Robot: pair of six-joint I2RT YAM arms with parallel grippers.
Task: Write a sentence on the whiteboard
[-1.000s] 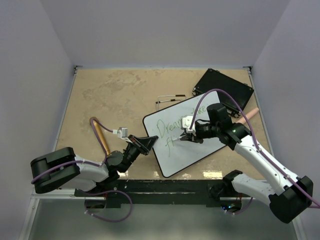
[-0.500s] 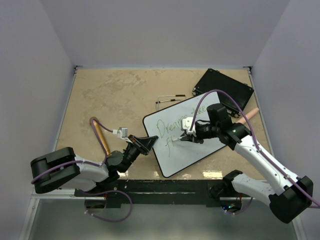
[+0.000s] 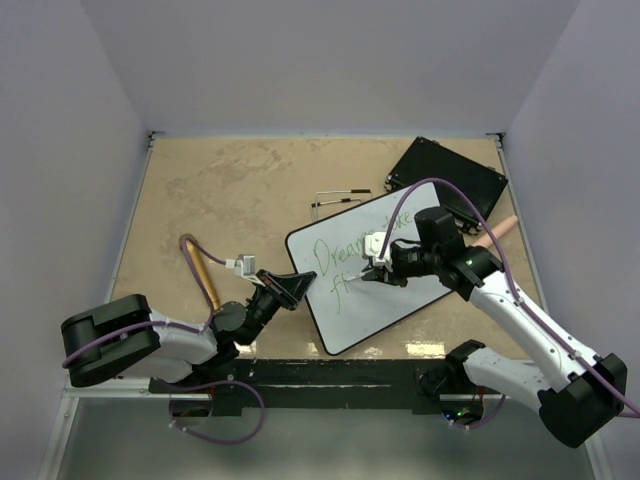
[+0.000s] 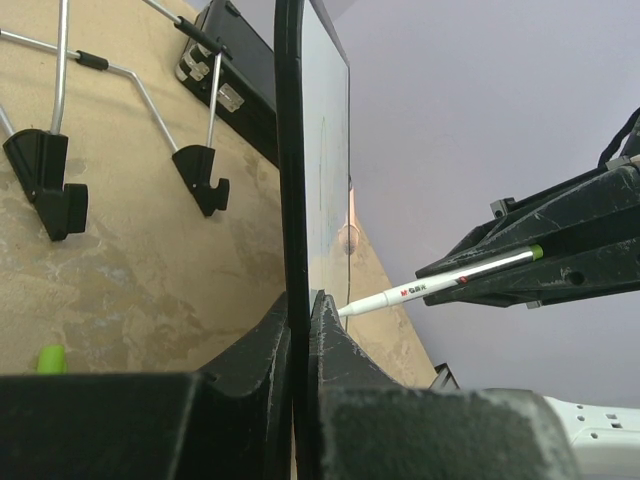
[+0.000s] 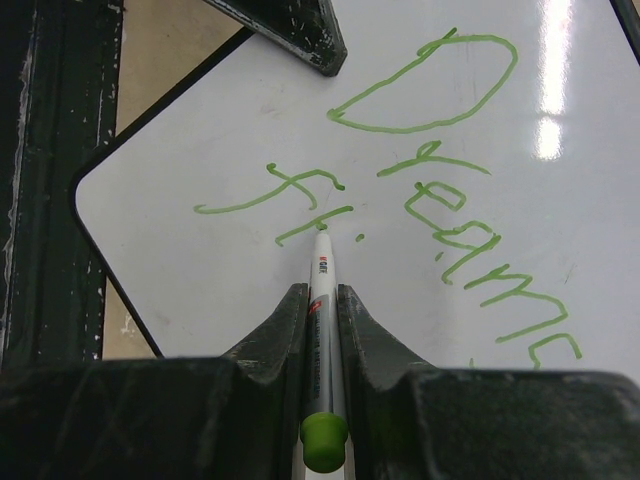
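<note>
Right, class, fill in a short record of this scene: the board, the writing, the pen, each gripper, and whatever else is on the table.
whiteboard: on the table, held at one edge
writing: green, first line starts "Drea", second line just begun
marker: white, green end cap, tip at the second line
right gripper: shut on the marker
left gripper: shut on the whiteboard's edge
also on the table: black board, wire stand

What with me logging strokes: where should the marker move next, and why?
Probably ease the white, green-capped marker in the right tool onward along the second line: its tip sits beside the few green letters there on the glossy white black-framed whiteboard, sentence unfinished.
</note>
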